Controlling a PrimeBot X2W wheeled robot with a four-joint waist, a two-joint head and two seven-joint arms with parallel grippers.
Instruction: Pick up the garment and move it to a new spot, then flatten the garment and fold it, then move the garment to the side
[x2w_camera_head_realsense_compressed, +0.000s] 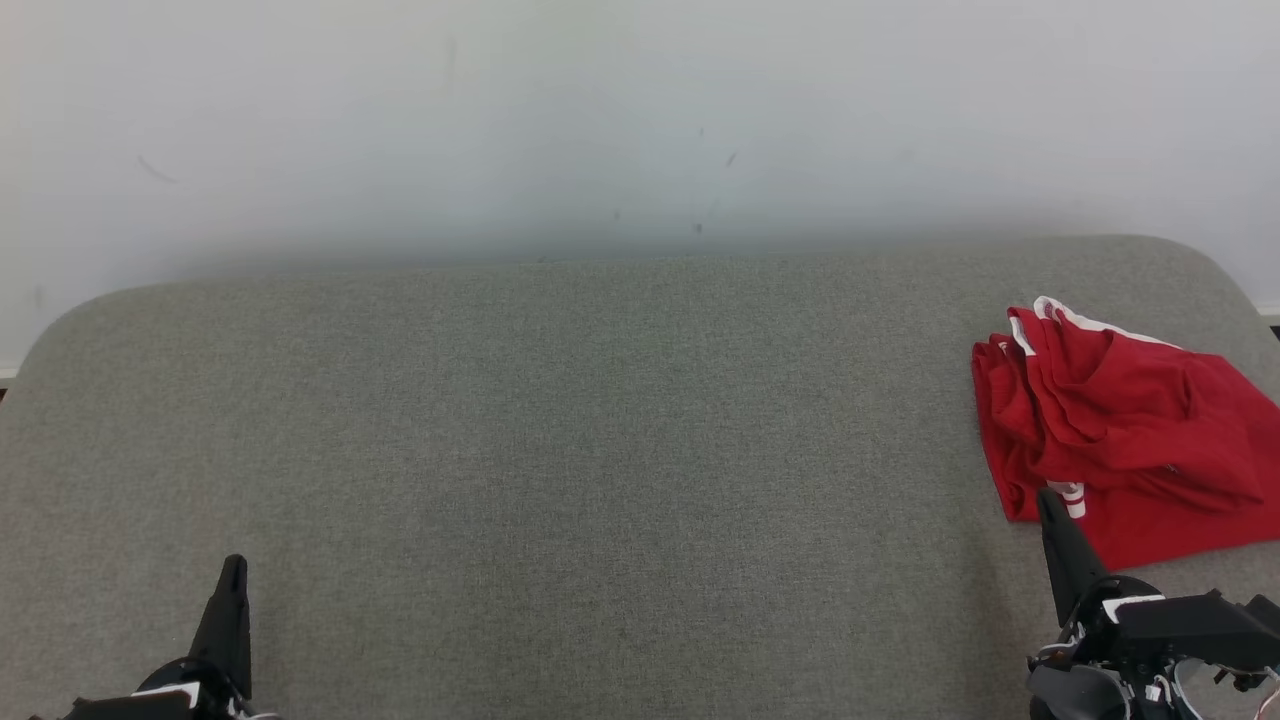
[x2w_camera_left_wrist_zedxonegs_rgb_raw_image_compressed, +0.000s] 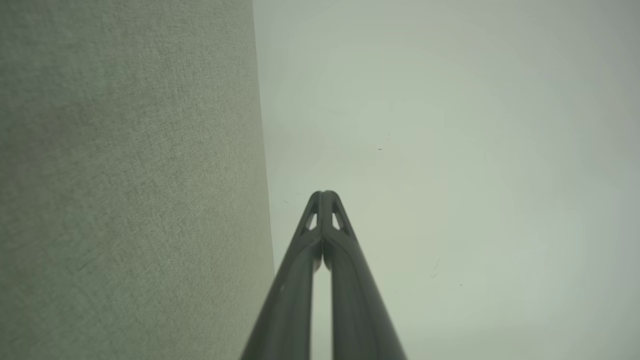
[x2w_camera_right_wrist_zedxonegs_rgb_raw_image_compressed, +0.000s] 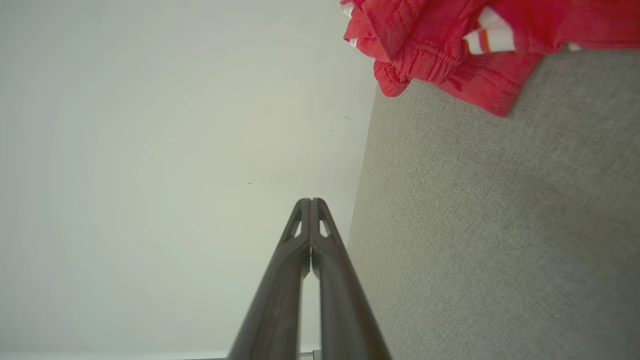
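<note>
A red garment with white trim lies crumpled at the right side of the grey fabric surface; the right wrist view catches it at the top. My right gripper is shut and empty, its tip just short of the garment's near edge; in its own wrist view the fingertips meet. At the lower left my left gripper is shut too, holding nothing, far from the garment. Its closed tips show against the wall in the left wrist view.
A pale wall rises behind the surface's far edge. The surface has rounded corners at the far left and far right. Wide bare fabric stretches between the two grippers and to the left of the garment.
</note>
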